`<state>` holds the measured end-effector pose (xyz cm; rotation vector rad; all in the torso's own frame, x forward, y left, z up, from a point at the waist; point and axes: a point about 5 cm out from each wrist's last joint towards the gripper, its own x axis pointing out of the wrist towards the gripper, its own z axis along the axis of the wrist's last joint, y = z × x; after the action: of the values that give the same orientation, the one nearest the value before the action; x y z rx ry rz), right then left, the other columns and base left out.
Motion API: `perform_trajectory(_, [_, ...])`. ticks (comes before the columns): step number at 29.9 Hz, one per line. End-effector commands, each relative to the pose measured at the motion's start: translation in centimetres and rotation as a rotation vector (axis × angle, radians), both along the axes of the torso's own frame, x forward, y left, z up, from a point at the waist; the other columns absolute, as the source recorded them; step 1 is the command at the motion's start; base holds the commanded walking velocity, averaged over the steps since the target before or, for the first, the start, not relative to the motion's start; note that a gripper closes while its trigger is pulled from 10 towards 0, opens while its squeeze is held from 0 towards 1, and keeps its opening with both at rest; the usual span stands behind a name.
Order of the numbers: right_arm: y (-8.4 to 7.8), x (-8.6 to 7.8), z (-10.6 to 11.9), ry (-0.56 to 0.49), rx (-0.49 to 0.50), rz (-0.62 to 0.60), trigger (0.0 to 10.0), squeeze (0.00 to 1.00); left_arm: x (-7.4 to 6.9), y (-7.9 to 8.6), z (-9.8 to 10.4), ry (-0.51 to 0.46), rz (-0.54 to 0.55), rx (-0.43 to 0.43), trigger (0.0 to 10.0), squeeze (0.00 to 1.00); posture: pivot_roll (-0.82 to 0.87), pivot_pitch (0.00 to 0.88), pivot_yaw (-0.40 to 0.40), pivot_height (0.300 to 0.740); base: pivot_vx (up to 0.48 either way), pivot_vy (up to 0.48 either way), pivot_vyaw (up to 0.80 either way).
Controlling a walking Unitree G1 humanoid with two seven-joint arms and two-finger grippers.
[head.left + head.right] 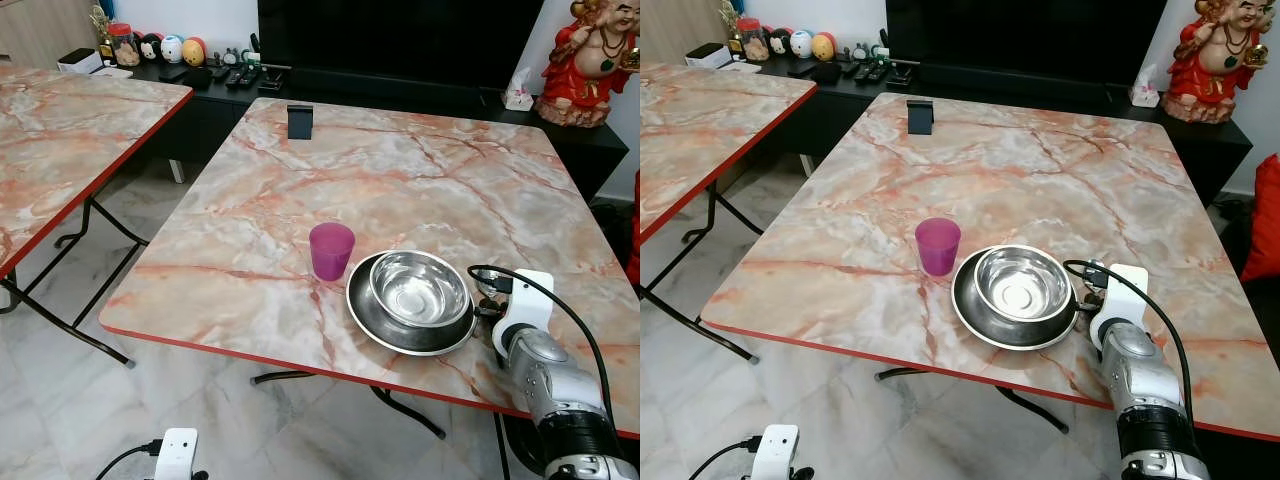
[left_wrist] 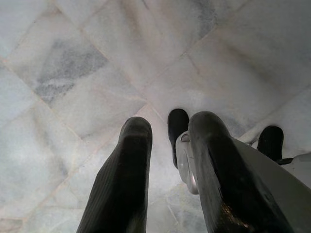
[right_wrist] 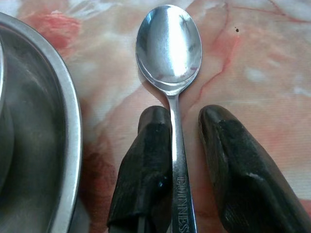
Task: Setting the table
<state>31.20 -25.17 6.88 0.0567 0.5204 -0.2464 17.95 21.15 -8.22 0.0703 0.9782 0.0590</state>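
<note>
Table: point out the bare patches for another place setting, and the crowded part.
The table is bare between the dark stand and the purple cup, and along its left edge. It is crowded near the right: cup, steel bowl in plate, spoon, right gripper.

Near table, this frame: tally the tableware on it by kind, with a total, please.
Purple cup: 1
Steel bowl: 1
Steel plate under the bowl: 1
Spoon between the right gripper's open fingers: 1
Total: 4
</note>
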Motion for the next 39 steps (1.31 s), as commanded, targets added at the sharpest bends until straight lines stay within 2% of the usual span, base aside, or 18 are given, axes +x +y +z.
perform_trajectory(1, [0.1,0.3,0.2,-0.02,0.033,-0.011,10.0,0.0,0.0,-0.2,-0.1,0.017,-0.02,0.006,10.0,0.0,0.07,0.0,-0.044,0.74,0.0,0.0,0.0])
perform_trajectory(7, [0.3,0.7,0.8,-0.065,0.045,-0.01,10.0,0.0,0.1,-0.3,-0.1,0.016,-0.021,0.005,10.0,0.0,0.06,0.0,-0.042,0.74,0.0,0.0,0.0])
perform_trajectory(15, [0.2,0.8,1.0,-0.063,0.029,-0.005,10.0,0.0,0.3,-0.6,0.0,0.015,-0.029,0.001,10.0,0.0,0.07,0.0,-0.044,0.74,0.0,0.0,0.0])
perform_trajectory(26, [-0.7,0.8,1.7,-0.103,-0.065,-0.055,10.0,0.0,0.3,-0.5,0.0,0.017,-0.036,0.0,10.0,0.0,0.07,0.0,-0.038,0.74,0.0,0.0,0.0])
perform_trajectory(30, [-0.6,1.1,2.5,-0.177,-0.086,-0.047,10.0,0.0,0.3,-0.4,0.0,0.018,-0.039,0.002,10.0,0.0,0.07,0.0,-0.038,0.74,0.0,0.0,0.0])
perform_trajectory(31, [-0.6,1.3,3.7,-0.282,-0.127,-0.039,10.0,0.0,0.3,-0.4,0.0,0.018,-0.041,0.003,10.0,0.0,0.07,0.0,-0.038,0.74,0.0,0.0,0.0])
perform_trajectory(33, [-0.4,1.3,5.1,-0.405,-0.164,-0.031,10.0,0.0,0.3,-0.4,0.0,0.018,-0.041,0.004,10.0,0.0,0.07,0.0,-0.038,0.74,0.0,0.0,0.0])
perform_trajectory(34, [-0.4,1.3,5.1,-0.405,-0.164,-0.031,10.0,0.0,0.3,-0.4,0.0,0.018,-0.041,0.004,10.0,0.0,0.07,0.0,-0.038,0.74,0.0,0.0,0.0])
perform_trajectory(35, [-0.3,1.0,6.4,-0.532,-0.18,-0.051,10.0,0.0,0.3,-0.3,0.0,0.016,-0.04,0.008,10.0,0.0,0.07,0.0,-0.038,0.74,0.0,0.0,0.0])
perform_trajectory(36, [-0.3,1.0,6.4,-0.532,-0.18,-0.051,10.0,0.0,0.3,-0.3,0.0,0.016,-0.04,0.008,10.0,0.0,0.07,0.0,-0.038,0.74,0.0,0.0,0.0])
perform_trajectory(37, [-0.2,0.6,6.9,-0.601,-0.192,-0.082,10.0,0.0,0.3,-0.2,0.1,0.012,-0.034,0.011,10.0,0.0,0.07,0.0,-0.038,0.74,0.0,0.0,0.0])
perform_trajectory(39, [-0.2,0.4,7.1,-0.626,-0.198,-0.096,10.0,0.0,0.3,-0.1,0.1,0.009,-0.03,0.012,10.0,0.0,0.07,0.0,-0.038,0.74,0.0,0.0,0.0])
